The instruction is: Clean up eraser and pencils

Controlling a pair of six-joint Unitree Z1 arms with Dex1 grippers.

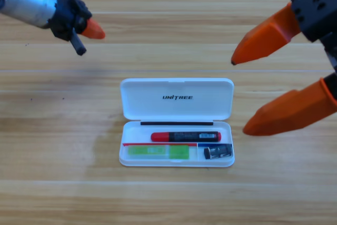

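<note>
The white UNITREE case [177,98] lies open at the table's middle, lid tilted back. In its tray rests the red-capped black pencil [185,136], with the light green pencil [159,152] below it at the left. The small dark eraser [218,152] sits in the tray's lower right compartment. My right gripper [239,96] hangs at the right of the case, large in view, its two orange jaws spread wide and holding nothing. My left gripper [93,30] is at the upper left, well away from the case, showing one orange tip.
Bare wooden table [58,156] surrounds the case on all sides. The grey left arm [29,1] enters from the top left corner, and the black body of the right gripper [318,9] fills the top right corner.
</note>
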